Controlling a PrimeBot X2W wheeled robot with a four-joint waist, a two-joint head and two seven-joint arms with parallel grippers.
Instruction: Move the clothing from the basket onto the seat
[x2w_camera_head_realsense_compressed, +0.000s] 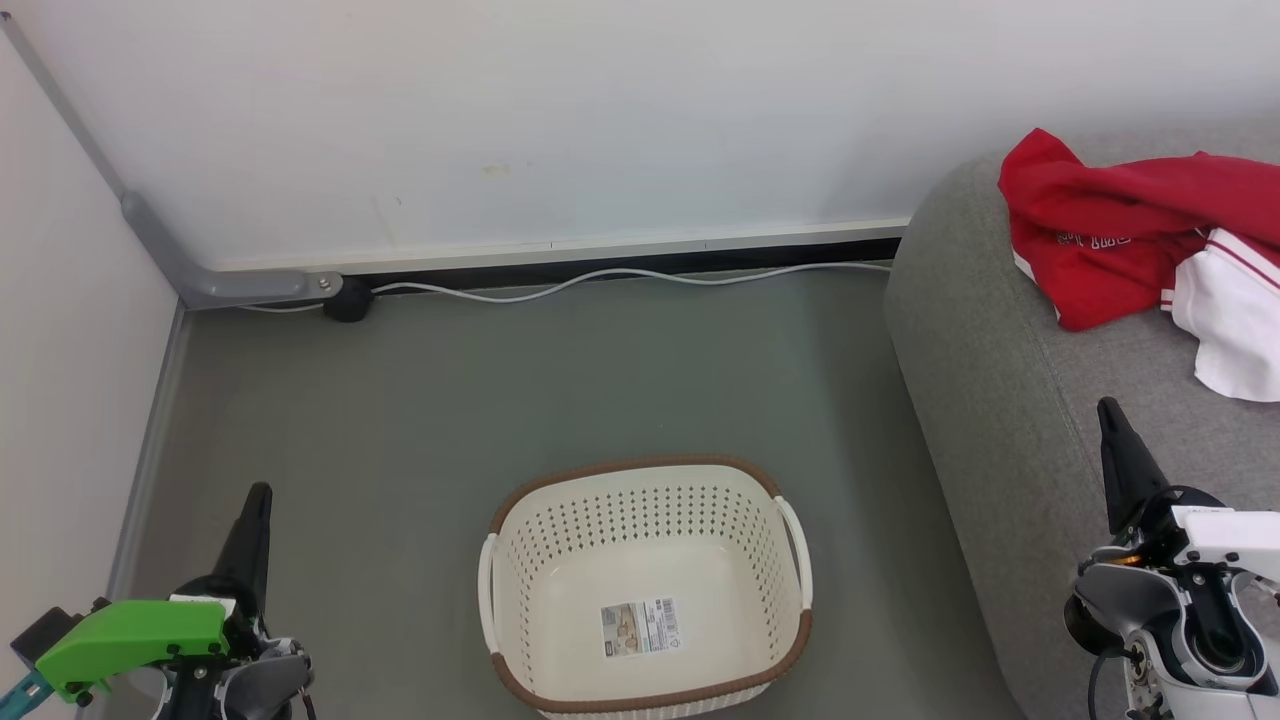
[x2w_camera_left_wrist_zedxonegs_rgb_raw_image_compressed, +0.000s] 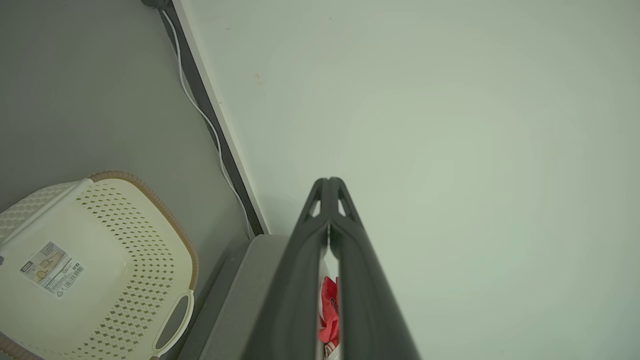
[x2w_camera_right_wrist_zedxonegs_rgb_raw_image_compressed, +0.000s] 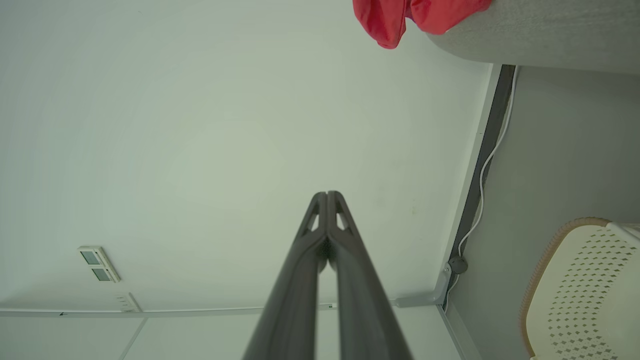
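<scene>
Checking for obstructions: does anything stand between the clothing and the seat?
Nothing visible does. The clothing already lies on the seat; the basket holds just its paper label.

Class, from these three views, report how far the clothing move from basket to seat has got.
Done: the clothing lies on the seat; the basket holds just its paper label. In hand: nothing; left hand and right hand are shut, empty. Left: apparently nothing.
</scene>
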